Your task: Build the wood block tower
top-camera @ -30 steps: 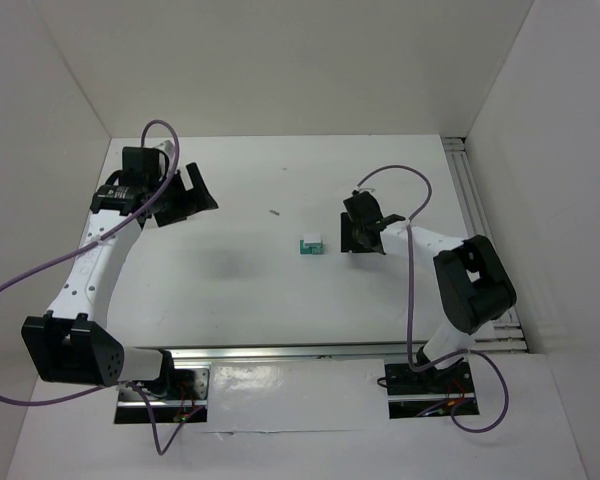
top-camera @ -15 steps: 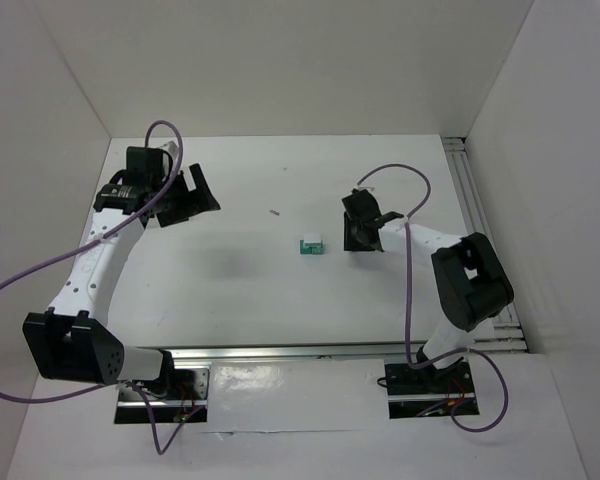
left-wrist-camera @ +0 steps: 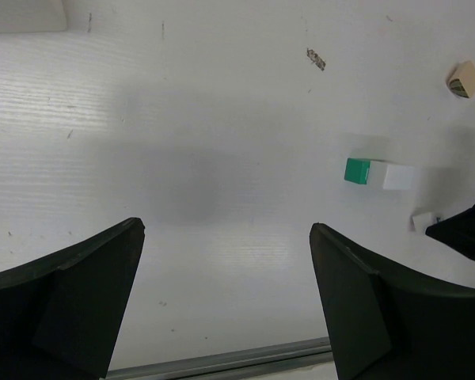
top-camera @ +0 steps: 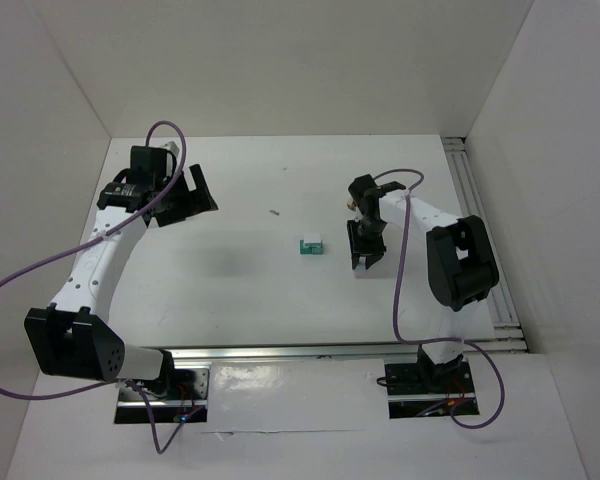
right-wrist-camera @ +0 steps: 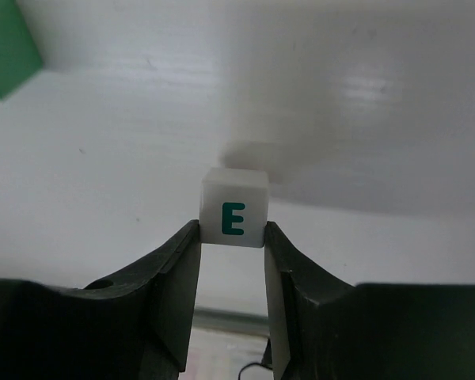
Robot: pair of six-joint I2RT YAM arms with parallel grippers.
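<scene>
- Right arm has swung in and tipped over since a second ago; right gripper (top-camera: 365,260) now points down at the bench (top-camera: 230,290), just right of the block pair. Left arm barely changed.
- White bench, scuffed, boxed in by plain white walls (top-camera: 280,70); metal rail (top-camera: 280,352) along the near edge; one dark speck (top-camera: 275,212) mid-bench.
- Right wrist view: right gripper clamped on a white E cube (right-wrist-camera: 233,207), green letter facing the camera, one finger on each side. Can't tell if it is off the bench.
- Green cube (top-camera: 306,246) and plain white cube (top-camera: 315,243) sit touching, mid-bench, apart from both grippers.
- Left gripper (top-camera: 188,197) hangs far left, jaws spread wide, nothing between them.
- The left wrist view shows a tan block (left-wrist-camera: 464,79), lying alone beyond the pair; shape unclear.
- Top view: the held cube is mostly hidden under the fingers. Right wrist view cuts the green cube off at the corner.
</scene>
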